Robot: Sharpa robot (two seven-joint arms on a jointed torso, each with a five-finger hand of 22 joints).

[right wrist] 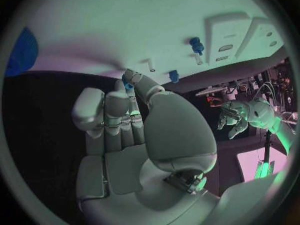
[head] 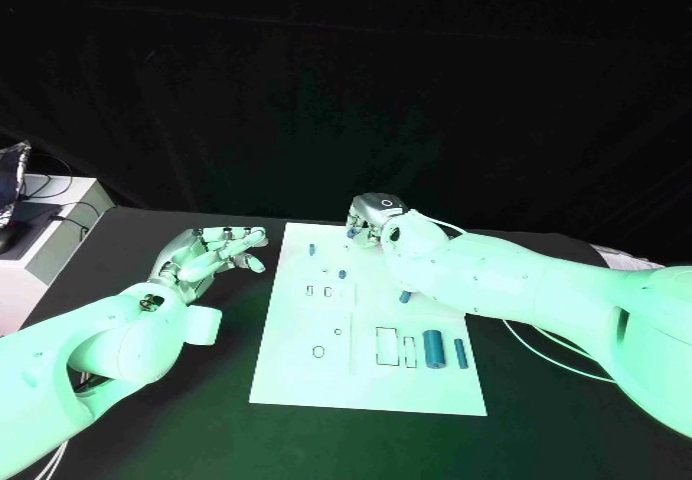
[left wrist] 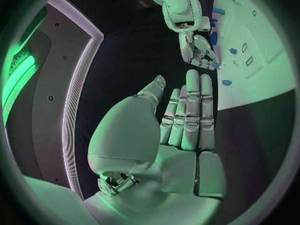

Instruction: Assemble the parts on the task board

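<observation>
Several blue parts (head: pixel 434 349) still lie loose on the board (head: pixel 368 385), mostly toward 4 o'clock; open slots (head: pixel 387 345) beside them suggest assembly is barely begun. Right hand (head: pixel 372 222) hovers at the board's 12 o'clock edge, pinching a small blue part (right wrist: pixel 128 84). Left hand (head: pixel 214 252) sits off at 9 o'clock, fingers spread, empty.

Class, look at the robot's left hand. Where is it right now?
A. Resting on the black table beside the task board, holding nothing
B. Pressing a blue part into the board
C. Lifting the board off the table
A: the left hand lies beside the task board, fingers apart and holding nothing.
</observation>
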